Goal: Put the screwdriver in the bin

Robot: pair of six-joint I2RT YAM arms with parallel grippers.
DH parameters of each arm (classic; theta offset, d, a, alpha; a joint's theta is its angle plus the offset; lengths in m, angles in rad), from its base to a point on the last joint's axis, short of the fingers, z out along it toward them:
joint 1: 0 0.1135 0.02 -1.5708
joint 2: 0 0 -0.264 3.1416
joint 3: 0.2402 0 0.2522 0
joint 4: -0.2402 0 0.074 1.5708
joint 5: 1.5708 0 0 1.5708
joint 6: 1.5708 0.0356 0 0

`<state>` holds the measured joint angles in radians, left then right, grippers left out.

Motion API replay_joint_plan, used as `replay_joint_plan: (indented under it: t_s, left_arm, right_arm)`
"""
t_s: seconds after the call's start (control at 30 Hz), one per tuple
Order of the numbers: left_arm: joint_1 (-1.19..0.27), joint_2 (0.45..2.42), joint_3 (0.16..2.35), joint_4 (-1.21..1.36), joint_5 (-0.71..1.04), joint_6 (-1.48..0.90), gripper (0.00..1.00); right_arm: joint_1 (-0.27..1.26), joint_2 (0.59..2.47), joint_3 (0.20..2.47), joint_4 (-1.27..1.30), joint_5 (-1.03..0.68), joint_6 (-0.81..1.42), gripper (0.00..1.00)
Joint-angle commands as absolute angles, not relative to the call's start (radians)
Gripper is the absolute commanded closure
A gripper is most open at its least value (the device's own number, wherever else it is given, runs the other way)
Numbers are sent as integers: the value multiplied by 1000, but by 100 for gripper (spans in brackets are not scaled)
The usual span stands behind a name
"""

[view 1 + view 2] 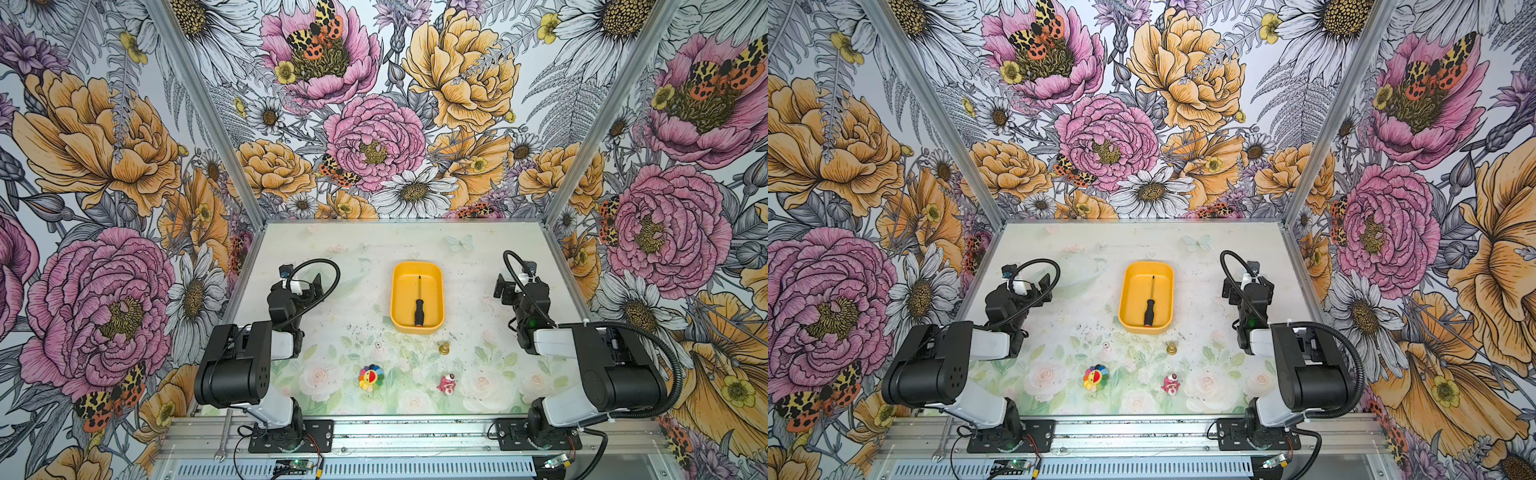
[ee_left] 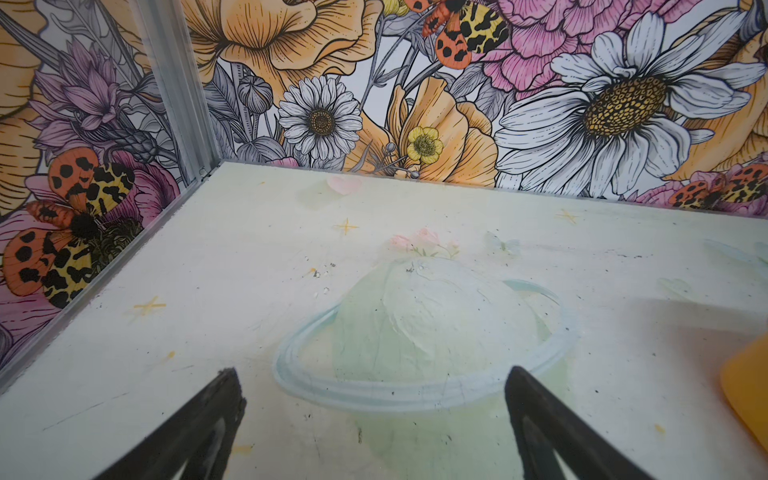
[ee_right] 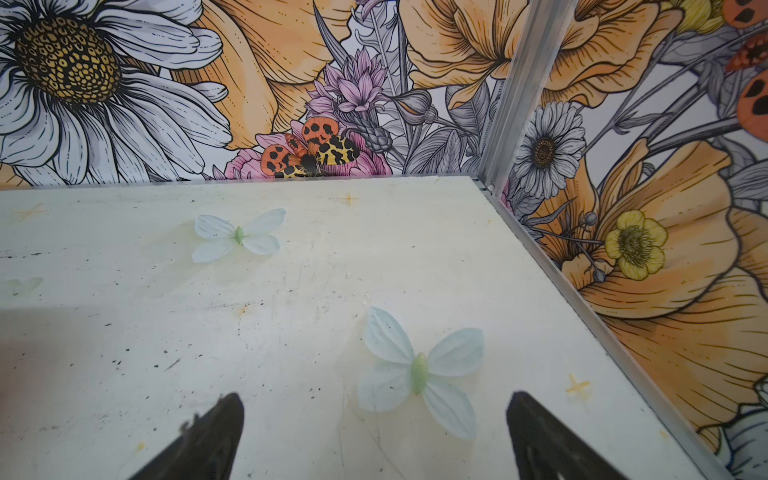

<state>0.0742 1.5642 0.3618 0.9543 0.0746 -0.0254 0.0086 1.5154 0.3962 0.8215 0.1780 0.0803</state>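
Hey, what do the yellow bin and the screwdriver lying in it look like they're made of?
Bin: probably molded plastic, judging by its uniform yellow-orange colour, rounded corners and soft satin sheen. Screwdriver: the thin dark shaft looks like metal; the black handle seems to be matte plastic or rubber, but it is too small to tell which.

My left claw (image 2: pixel 374 386) and right claw (image 3: pixel 374 411) are black. The bin (image 1: pixel 404 299) is yellow-orange, the screwdriver (image 1: pixel 419 305) black-handled, red-capped. The tabletop (image 1: pixel 469 266) is pale with faded roses, the walls (image 1: pixel 374 137) flowered pink and orange.
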Motion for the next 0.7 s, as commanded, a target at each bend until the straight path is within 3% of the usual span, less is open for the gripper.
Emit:
replay_joint_plan:
  t_s: [0.0,0.67]
  left_arm:
    - [66,1554,368,964,66,-13,1]
    - [60,1554,367,966,51,-10,1]
  right_arm:
    - [4,1529,393,857,170,79,0]
    - [3,1529,393,857,169,78,1]
